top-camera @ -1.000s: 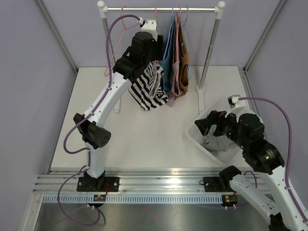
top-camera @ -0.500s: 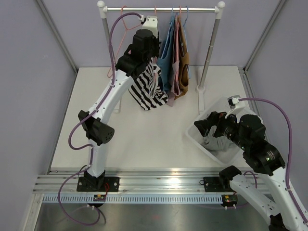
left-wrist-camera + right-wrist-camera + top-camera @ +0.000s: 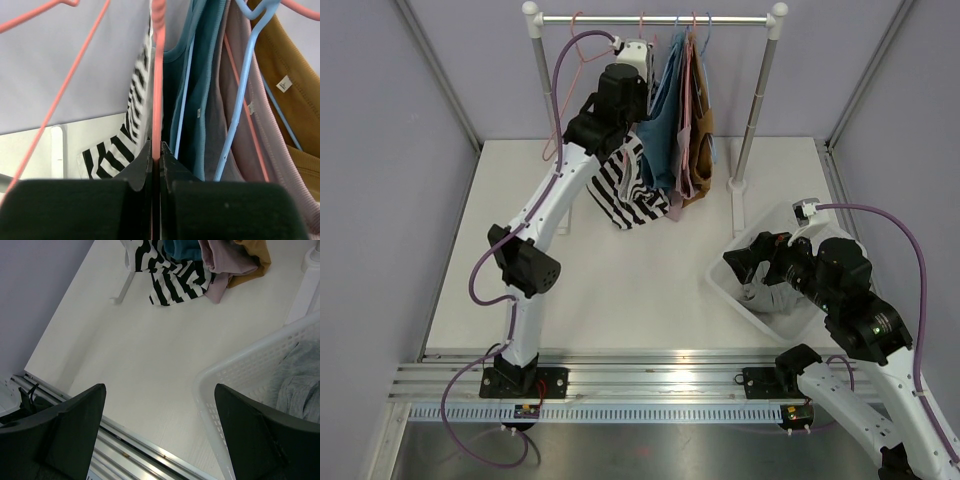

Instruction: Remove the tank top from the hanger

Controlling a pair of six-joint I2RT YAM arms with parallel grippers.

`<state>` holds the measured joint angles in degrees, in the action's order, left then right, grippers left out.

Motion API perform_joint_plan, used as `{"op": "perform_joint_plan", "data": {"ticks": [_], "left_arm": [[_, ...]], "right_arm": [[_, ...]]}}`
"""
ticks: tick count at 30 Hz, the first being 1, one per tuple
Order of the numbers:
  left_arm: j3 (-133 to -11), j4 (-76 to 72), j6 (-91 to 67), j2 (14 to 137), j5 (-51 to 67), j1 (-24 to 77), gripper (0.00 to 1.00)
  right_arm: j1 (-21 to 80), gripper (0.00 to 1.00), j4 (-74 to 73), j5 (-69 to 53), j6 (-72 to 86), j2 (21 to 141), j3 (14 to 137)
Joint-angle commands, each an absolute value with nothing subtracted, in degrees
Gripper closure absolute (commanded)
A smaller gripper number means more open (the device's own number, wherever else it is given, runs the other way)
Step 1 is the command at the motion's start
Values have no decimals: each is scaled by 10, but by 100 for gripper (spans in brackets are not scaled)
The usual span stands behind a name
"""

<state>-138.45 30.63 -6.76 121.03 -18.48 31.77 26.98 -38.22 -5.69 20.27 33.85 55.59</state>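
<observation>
A black-and-white striped tank top (image 3: 618, 192) hangs from a pink wire hanger (image 3: 158, 75) on the rail (image 3: 655, 19); its hem touches the table. My left gripper (image 3: 155, 148) is up under the rail and shut on the hanger's pink wire, with the striped cloth (image 3: 131, 115) just to its left. In the top view the left wrist (image 3: 620, 90) covers the top of the garment. Low on the right, my right gripper (image 3: 160, 390) stands open and empty above the basket, far from the rack.
A teal top (image 3: 670, 110), a pink one (image 3: 686, 130) and a brown one (image 3: 704, 125) hang right of the striped top on blue and pink hangers. An empty pink hanger (image 3: 560, 90) hangs left. A white basket (image 3: 730, 290) holds a grey garment (image 3: 300, 385).
My left gripper has closed from open onto the pink hanger wire, after sinking slightly. The right arm has stayed still.
</observation>
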Motion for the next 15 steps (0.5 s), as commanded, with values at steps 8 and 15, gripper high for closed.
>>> {"op": "perform_joint_plan", "data": {"ticks": [8,15], "left_arm": [[-1420,293,-69,1159,-206,310,100],[-1414,308,-80,1109,-179,311,100]], "right_arm": [[268,3,-354,-75,192,337,563],[268,3,-345,-82,192,340,566]]}}
